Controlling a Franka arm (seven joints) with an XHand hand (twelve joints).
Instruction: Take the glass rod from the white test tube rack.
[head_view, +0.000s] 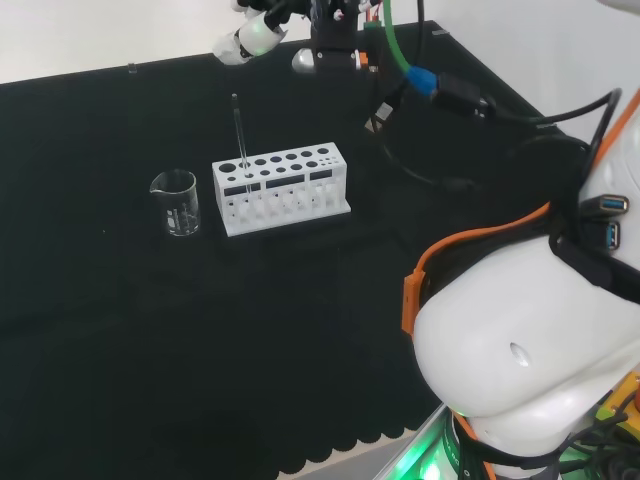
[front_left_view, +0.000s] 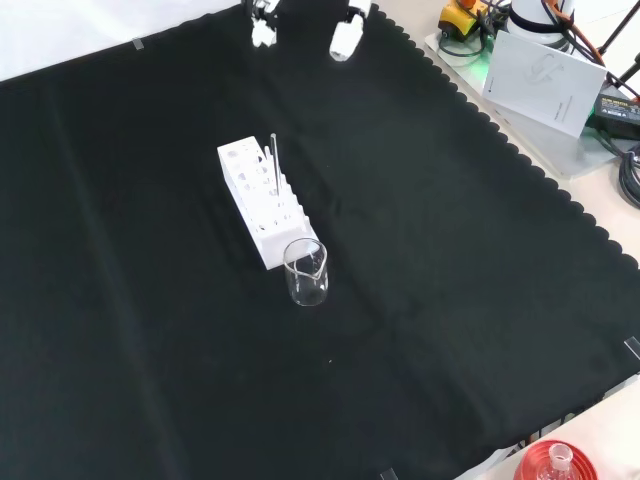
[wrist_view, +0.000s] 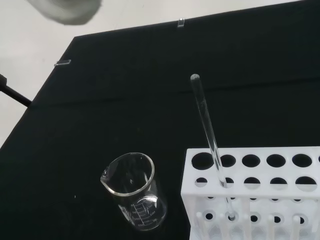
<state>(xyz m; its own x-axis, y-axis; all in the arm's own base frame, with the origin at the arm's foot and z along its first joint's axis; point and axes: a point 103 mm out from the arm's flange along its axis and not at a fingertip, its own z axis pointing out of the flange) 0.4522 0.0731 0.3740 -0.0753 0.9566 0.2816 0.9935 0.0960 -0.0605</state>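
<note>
A white test tube rack (head_view: 283, 187) (front_left_view: 259, 199) (wrist_view: 255, 192) stands on the black cloth. A clear glass rod (head_view: 239, 140) (front_left_view: 274, 162) (wrist_view: 210, 140) stands tilted in a hole near the rack's end closest to the beaker. The hand (head_view: 255, 32) (front_left_view: 343, 38) hangs high above the cloth, well apart from the rack, near the top edge of the head and front views. Its white fingers look relaxed and hold nothing. A blurred white part of the hand (wrist_view: 67, 9) shows in the wrist view.
A small clear glass beaker (head_view: 177, 202) (front_left_view: 306, 271) (wrist_view: 136, 190) stands next to the rack's rod end. A red ribbed ring with a flask (front_left_view: 556, 464) sits at the cloth's near right corner in the front view. The arm's white links (head_view: 530, 340) fill the head view's right.
</note>
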